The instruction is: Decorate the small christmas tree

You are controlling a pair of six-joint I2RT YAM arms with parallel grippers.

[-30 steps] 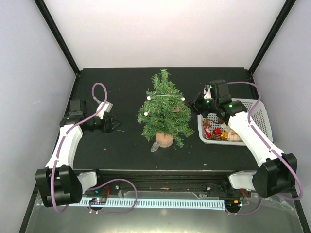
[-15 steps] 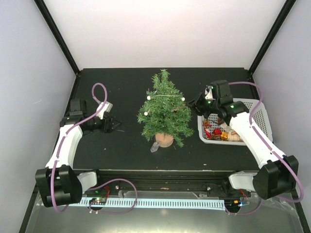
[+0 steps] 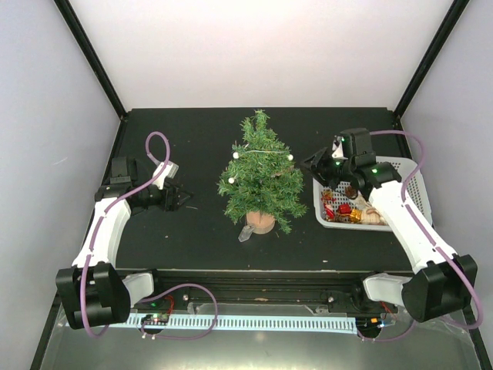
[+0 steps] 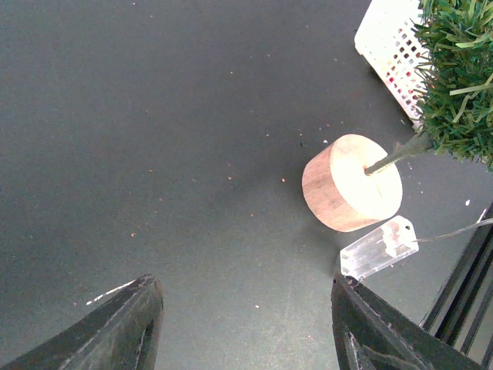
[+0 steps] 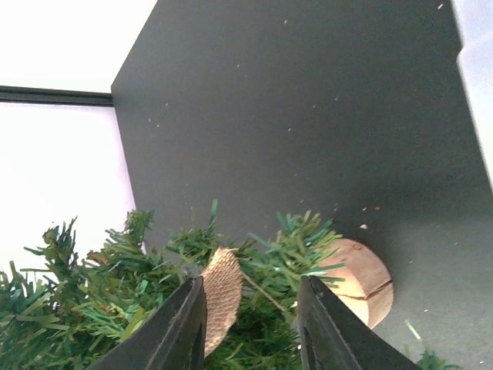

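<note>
Left tool [image 3: 182,199] hangs low over the black counter [image 3: 200,139], fingers spread and empty, left of the small christmas tree [image 3: 260,179]. The tree stands mid-counter on its round wooden base [image 4: 352,183], with a clear plastic piece [image 4: 379,247] just beside the base on its near side. Farther right, a white basket [image 3: 408,181] holds ornaments. Right tool [image 3: 311,165], released and gripping nothing, sits at the tree's right branches by a burlap ornament [image 5: 222,297].

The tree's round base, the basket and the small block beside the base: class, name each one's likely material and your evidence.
Base: bare pale wood, matt; grain shows on its side. Basket: probably white plastic; regular moulded mesh walls. Block: seemingly clear plastic; see-through, glossy, thin wire attached.
</note>
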